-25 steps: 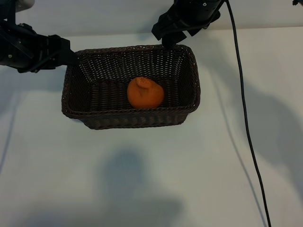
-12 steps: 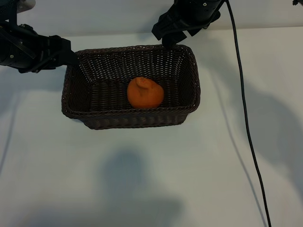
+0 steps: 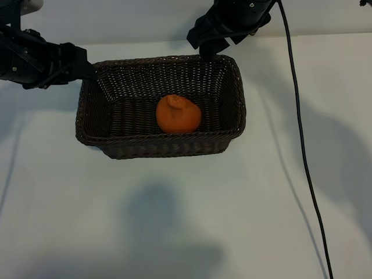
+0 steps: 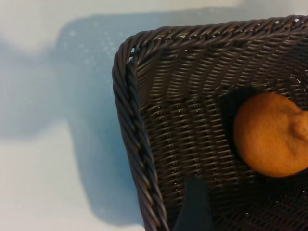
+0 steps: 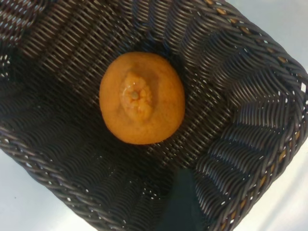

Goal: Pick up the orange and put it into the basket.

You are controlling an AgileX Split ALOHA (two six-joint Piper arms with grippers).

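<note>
The left gripper point(image 3: 87, 70) hangs at the basket's point(image 3: 232, 125) far left corner, angled down over the rim, jaws standing wide and empty. The right gripper point(image 3: 203, 46) points steeply down above the far rim, jaws likewise spread and empty. The orange point(image 3: 178, 114) rests on the basket floor, knob up, clear of both.

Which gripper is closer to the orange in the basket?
Right. The right gripper hovers at the far rim of the basket, just beyond the orange. The left gripper sits farther off, at the basket's far-left corner.
</note>
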